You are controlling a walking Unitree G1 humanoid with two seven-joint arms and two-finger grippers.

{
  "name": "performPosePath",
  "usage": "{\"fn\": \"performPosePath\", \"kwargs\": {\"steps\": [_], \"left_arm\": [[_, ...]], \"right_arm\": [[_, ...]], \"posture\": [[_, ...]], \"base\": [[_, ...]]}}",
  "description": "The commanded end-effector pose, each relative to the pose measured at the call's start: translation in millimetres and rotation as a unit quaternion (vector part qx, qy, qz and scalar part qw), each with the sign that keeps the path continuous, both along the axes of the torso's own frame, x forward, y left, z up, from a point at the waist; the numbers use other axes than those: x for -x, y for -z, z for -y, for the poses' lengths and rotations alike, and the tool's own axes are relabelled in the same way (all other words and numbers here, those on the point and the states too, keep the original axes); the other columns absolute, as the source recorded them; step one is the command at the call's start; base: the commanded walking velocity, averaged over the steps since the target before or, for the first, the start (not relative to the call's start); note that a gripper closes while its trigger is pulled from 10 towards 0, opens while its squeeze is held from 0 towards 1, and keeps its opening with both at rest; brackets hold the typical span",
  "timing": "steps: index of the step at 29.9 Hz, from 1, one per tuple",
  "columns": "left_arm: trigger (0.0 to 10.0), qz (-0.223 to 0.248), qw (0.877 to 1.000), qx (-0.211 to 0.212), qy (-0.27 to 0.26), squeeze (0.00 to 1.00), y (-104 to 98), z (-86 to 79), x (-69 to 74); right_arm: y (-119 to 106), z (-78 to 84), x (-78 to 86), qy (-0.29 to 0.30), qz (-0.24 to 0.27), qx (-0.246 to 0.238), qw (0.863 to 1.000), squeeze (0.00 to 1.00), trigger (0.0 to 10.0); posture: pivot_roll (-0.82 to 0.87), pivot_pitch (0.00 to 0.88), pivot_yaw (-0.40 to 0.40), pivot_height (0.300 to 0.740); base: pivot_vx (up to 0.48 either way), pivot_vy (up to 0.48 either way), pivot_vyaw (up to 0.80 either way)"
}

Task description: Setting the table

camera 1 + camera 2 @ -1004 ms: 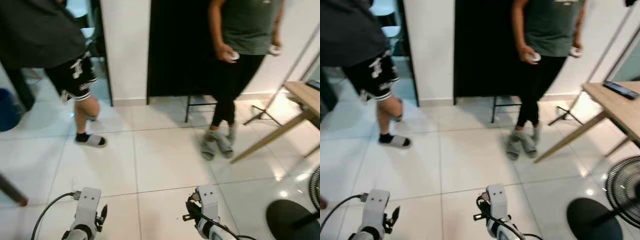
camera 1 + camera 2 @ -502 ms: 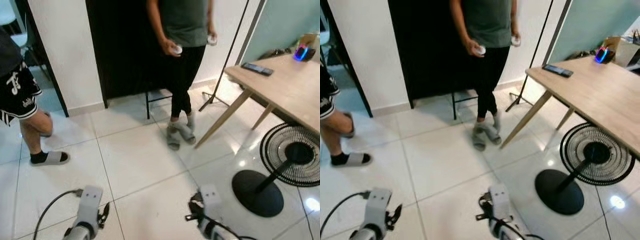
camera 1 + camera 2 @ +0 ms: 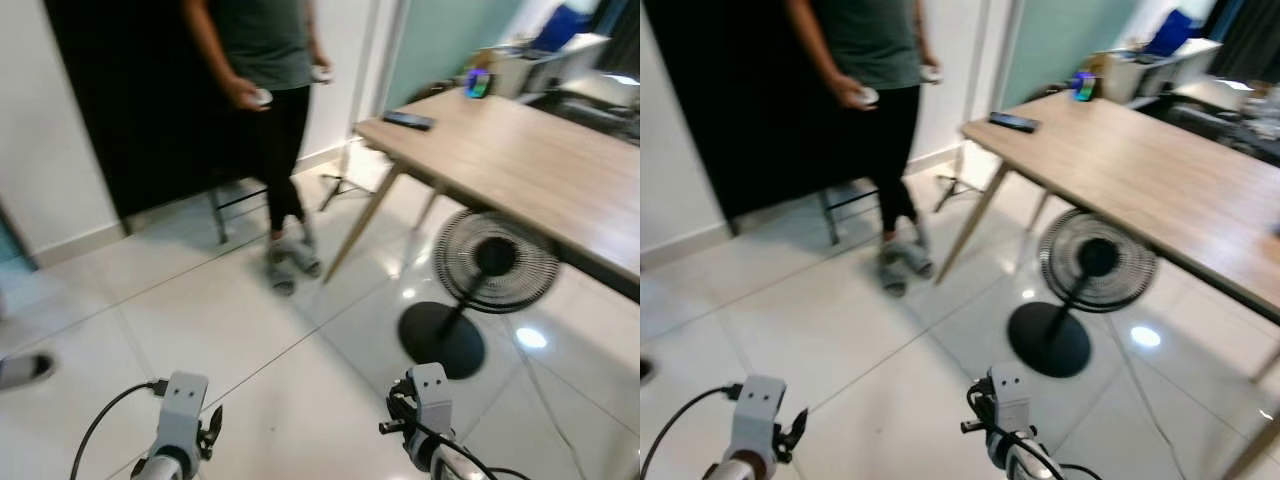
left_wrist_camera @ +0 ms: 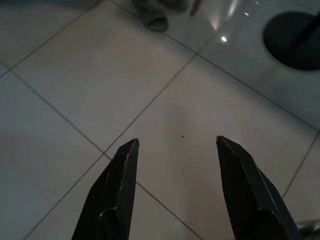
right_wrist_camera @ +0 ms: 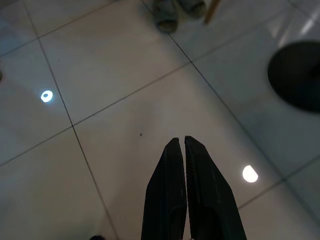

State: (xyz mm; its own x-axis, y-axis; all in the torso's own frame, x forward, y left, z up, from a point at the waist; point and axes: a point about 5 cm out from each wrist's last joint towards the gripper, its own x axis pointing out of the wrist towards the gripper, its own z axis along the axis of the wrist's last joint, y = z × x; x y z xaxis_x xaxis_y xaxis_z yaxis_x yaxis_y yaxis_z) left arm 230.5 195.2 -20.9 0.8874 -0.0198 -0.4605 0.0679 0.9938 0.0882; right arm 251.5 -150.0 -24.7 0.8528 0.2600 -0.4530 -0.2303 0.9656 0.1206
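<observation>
left gripper (image 4: 175,150): fingers held wide apart over floor (image 3: 250,340)
right gripper (image 5: 180,145): fingers pressed together, nothing held
table (image 3: 520,165): ahead right, fan (image 3: 490,265) beneath

Table at upper right, person at upper centre, fan between them and the robot's arms.

A table (image 3: 520,160) runs from the upper middle of the frame to the right edge, with a phone (image 3: 408,120) lying by its near left corner. A fan (image 3: 497,262) stands on the floor (image 3: 200,320) under the table's near edge, right of centre. A person (image 3: 262,90) stands at upper centre, left of the table and before a dark doorway (image 3: 120,100). A stool (image 3: 235,200) sits just left of the person's legs. The left arm (image 3: 178,420) and right arm (image 3: 428,420) rise from the bottom edge.
</observation>
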Motion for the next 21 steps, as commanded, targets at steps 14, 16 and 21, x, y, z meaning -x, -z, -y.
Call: {"fn": "performPosePath", "kwargs": {"steps": [14, 16, 21], "left_arm": [[10.0, -0.011, 1.000, 0.004, -0.002, 0.00, 2.9, -0.1, 2.6], [10.0, -0.012, 1.000, 0.003, -0.002, 0.00, 3.0, -0.3, 2.7], [10.0, -0.012, 1.000, 0.003, -0.002, 0.00, 2.9, -0.3, 2.6]], "right_arm": [[2.9, -0.4, 2.7, 0.002, -0.010, 0.001, 1.000, 0.00, 10.0], [3.0, -0.6, 2.8, 0.003, -0.010, 0.000, 1.000, 0.00, 10.0], [3.1, -0.7, 2.9, 0.003, -0.011, 0.000, 1.000, 0.00, 10.0]], "posture": [[-0.02, 0.000, 0.033, 0.740], [-0.02, 0.000, 0.034, 0.740], [-0.02, 0.001, 0.034, 0.740]], "base": [[0.000, 0.000, -0.79], [0.000, 0.000, -0.79], [0.000, 0.000, -0.79]]}}
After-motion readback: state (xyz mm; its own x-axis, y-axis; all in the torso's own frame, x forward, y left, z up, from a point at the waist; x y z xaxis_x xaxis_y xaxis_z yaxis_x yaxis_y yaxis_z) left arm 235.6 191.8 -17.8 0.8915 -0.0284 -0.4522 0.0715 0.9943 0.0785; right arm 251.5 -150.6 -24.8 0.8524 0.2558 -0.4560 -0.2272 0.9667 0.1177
